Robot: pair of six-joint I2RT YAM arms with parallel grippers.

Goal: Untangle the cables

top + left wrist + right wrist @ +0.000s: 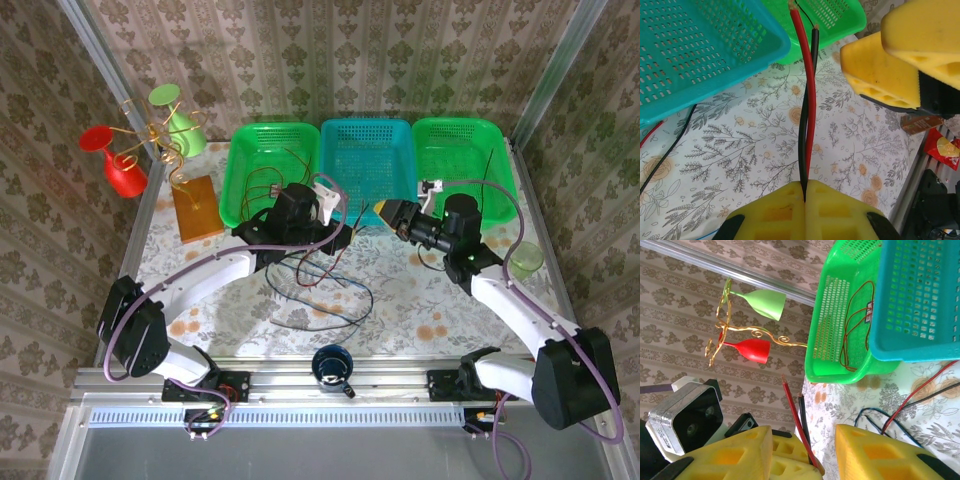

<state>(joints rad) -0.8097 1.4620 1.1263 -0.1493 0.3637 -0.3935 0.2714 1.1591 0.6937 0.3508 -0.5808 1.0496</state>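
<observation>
Before the teal basket (366, 160), a red and a black strand of the cables (808, 115) are pinched side by side in the clenched left claw (805, 192). Just beside it, the right claw (388, 212) is held released, jaws apart. Further strands are spread in loose loops on the surface (420, 300), nearer the arm bases.

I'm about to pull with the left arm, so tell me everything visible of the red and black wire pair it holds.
The red and black wire pair is two thin, smooth-insulated wires side by side, crossing once midway. The left gripper is shut on them, its yellow fingers pressed together. From there they stand free above the floral tablecloth, ending in cut tips toward the green basket. Nothing else touches that stretch; the open right gripper sits close by.
</observation>
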